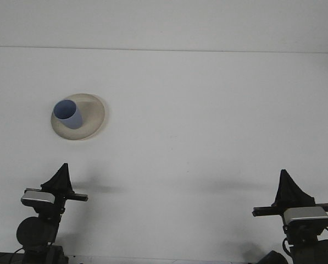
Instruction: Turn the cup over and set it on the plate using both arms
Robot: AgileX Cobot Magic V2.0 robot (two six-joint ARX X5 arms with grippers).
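So the cup [68,114] sits mouth-up on the plate [92,116], looks done; both end effectors (left [61,171], right [286,177]) parked near, apparently pinched together.

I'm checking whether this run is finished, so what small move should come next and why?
Probably none beyond parking: the blue cup stands mouth up on the beige plate, and both the left gripper and right gripper sit low near the table's front edge, apart from it.

Both arms cut off by the near edge; left gripper [61,171] and right gripper [286,179] finger gaps unresolvable (dark silhouettes).
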